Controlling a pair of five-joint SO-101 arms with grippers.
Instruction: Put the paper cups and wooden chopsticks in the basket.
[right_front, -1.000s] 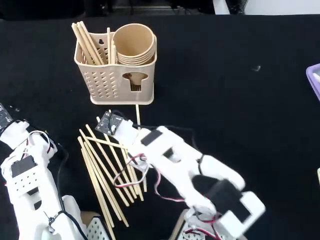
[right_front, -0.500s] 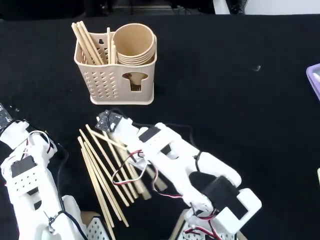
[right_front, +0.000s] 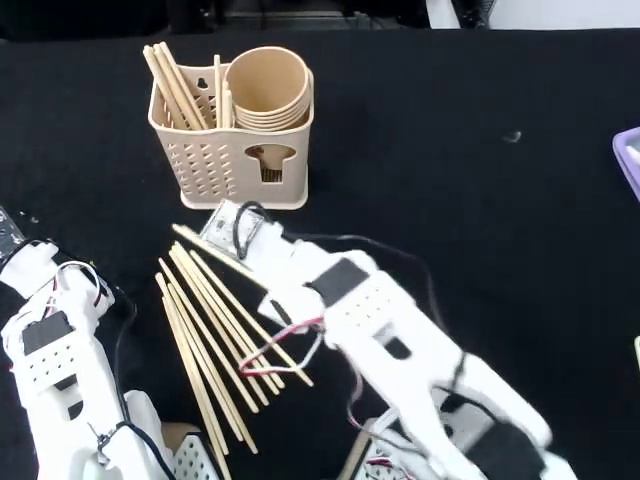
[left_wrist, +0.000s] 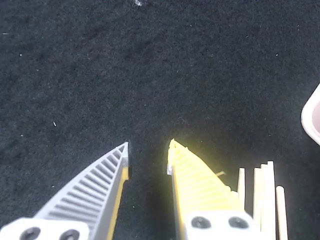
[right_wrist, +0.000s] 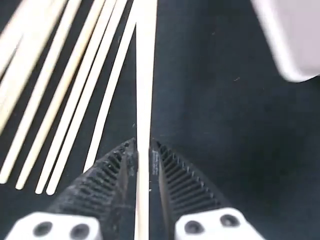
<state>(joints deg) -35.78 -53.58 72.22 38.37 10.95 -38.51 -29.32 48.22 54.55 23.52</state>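
Note:
A beige perforated basket (right_front: 230, 165) stands at the back left, holding stacked paper cups (right_front: 267, 85) and a few wooden chopsticks (right_front: 175, 85). Several loose chopsticks (right_front: 205, 340) lie fanned on the black table in front of it. My right gripper (right_front: 268, 285) is shut on one chopstick (right_front: 215, 252) that sticks out toward the left, just in front of the basket. In the right wrist view that chopstick (right_wrist: 145, 75) runs out from between the jaws of the right gripper (right_wrist: 143, 145), beside the loose chopsticks (right_wrist: 65, 100). My left gripper (left_wrist: 147, 145) is open over bare table, chopstick ends (left_wrist: 260, 195) beside it.
The left arm (right_front: 50, 350) stands at the front left corner. A purple object (right_front: 628, 155) shows at the right edge. The basket's corner (right_wrist: 290, 35) is close to the right gripper. The table's right half is bare black cloth.
The right gripper has shut on one chopstick and moved it out of the pile toward the basket. The remaining chopsticks shifted slightly. The left arm has not moved.

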